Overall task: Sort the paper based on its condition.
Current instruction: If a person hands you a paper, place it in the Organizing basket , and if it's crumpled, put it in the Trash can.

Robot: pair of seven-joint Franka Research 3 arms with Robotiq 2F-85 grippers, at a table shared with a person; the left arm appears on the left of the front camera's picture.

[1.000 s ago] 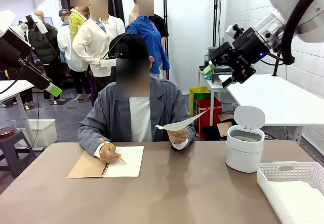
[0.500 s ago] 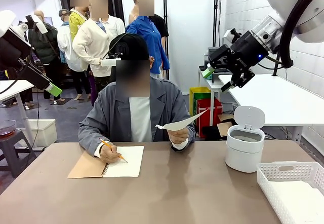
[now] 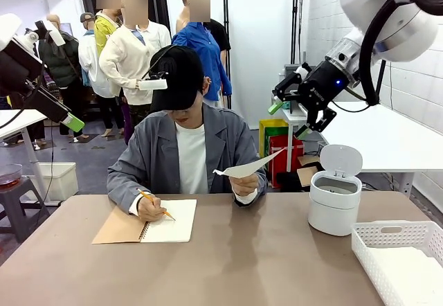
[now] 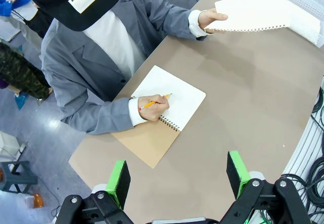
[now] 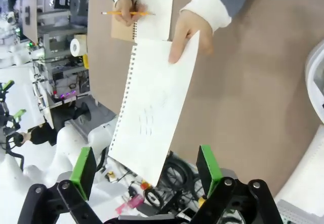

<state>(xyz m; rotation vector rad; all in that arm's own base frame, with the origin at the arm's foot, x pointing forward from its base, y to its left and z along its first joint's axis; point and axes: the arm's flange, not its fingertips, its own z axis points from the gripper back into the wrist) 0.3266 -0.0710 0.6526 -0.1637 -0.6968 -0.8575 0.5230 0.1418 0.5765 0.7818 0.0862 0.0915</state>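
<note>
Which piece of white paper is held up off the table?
The loose sheet pinched in the person's hand above the table; the other white page lies flat in the open notebook being written on.

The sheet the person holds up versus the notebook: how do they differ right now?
The sheet is in the air, pinched in one hand; the notebook lies flat on the table. The sheet is loose with a perforated edge; the notebook is spiral-bound with a tan cover. Both show smooth white paper.
</note>
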